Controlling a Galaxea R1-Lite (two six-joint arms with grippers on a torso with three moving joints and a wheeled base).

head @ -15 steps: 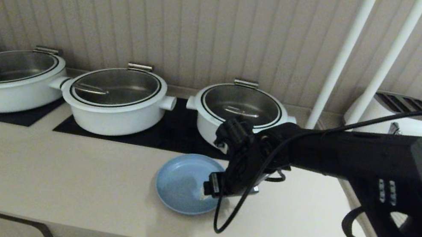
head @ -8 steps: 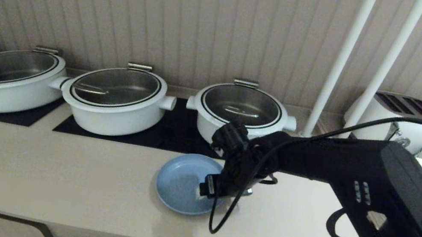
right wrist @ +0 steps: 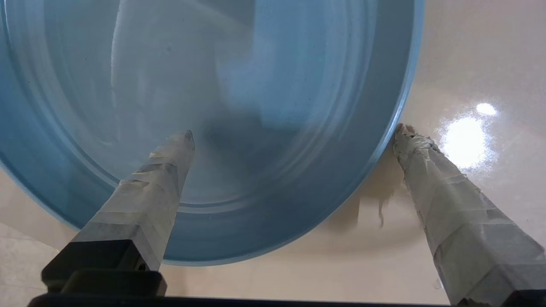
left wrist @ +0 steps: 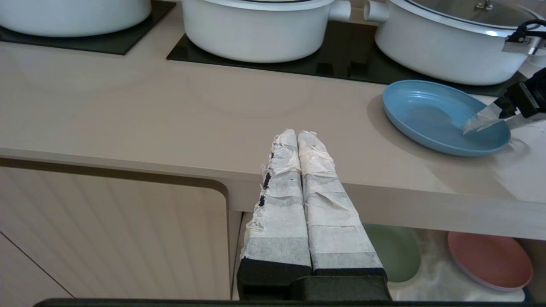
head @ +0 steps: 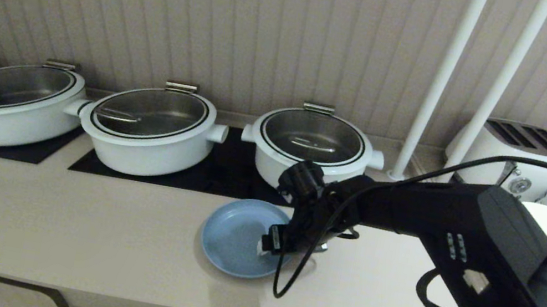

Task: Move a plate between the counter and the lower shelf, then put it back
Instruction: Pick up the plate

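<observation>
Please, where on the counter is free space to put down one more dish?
The counter is bare along its front, left of the blue plate, before the cooktop panels. Crowded: the back row of white pots, and the plate's right rim, which the open right gripper straddles.

Head camera: high, looking forward and down along the counter toward the ribbed back wall; right arm reaches in from the right. Left wrist camera: low, in front of the counter edge, facing across it past its own gripper, with the lower shelf beneath. Right wrist camera: very close, pointing down between its gripper fingers. All three views share the plate; head and left wrist views also share the white pots.
</observation>
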